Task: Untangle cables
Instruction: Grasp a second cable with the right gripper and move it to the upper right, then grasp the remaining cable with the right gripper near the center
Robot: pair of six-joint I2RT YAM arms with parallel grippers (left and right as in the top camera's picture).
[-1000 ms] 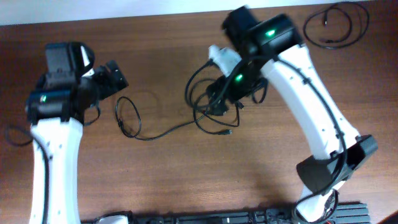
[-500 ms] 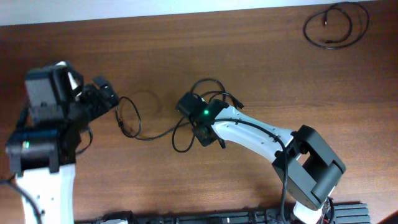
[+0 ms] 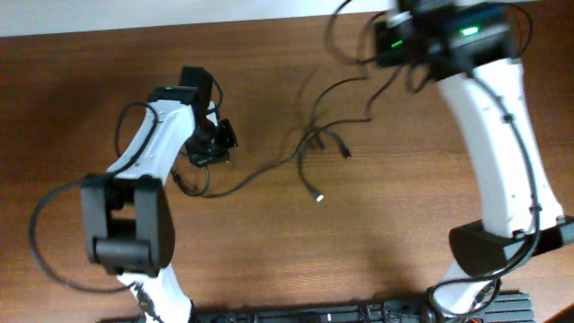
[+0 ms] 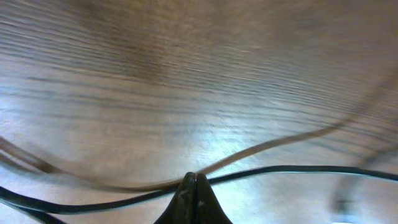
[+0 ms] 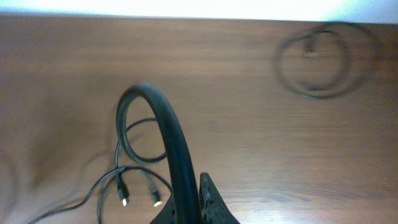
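Observation:
Thin black cables (image 3: 309, 142) lie stretched across the middle of the table, meeting in a small tangle, with loose plugs (image 3: 345, 153) beside it. My left gripper (image 3: 213, 144) sits at their left end. In the left wrist view this gripper (image 4: 196, 180) is shut, with one thin cable (image 4: 298, 169) running through its tips. My right gripper (image 3: 387, 41) is high at the far edge. In the right wrist view it (image 5: 196, 186) is shut on a black cable (image 5: 165, 124) that arches up from its fingers, above two plugs (image 5: 123, 200) on the wood.
A separate coiled cable (image 5: 317, 62) lies on the table at the far right, mostly hidden under the right arm in the overhead view. A dark rail (image 3: 359, 314) runs along the near table edge between the arm bases.
The right arm has swung from the table's middle to the far right edge, drawing the cables out. The left arm has moved right onto the cable's left loop. Both grippers have shut.

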